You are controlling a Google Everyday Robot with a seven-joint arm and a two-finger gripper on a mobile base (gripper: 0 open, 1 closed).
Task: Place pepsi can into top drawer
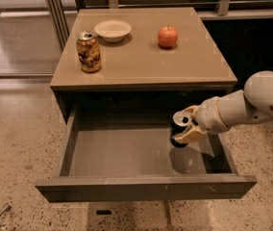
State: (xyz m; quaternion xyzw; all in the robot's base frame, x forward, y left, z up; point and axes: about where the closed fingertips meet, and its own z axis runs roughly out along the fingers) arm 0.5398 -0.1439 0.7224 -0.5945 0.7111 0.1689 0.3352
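The top drawer [127, 150] is pulled open below the table, wide and shallow with a grey bottom. My gripper [187, 127] reaches in from the right and is shut on the pepsi can [179, 130], a dark can with a silver top. It holds the can upright inside the drawer's right part, just above or at the bottom. The can's logo is hidden.
On the tabletop [141, 57] stand a gold-and-brown patterned can [88, 51] at the left, a white bowl [112, 30] at the back and a red apple [167, 36] at the back right. Speckled floor lies around the table.
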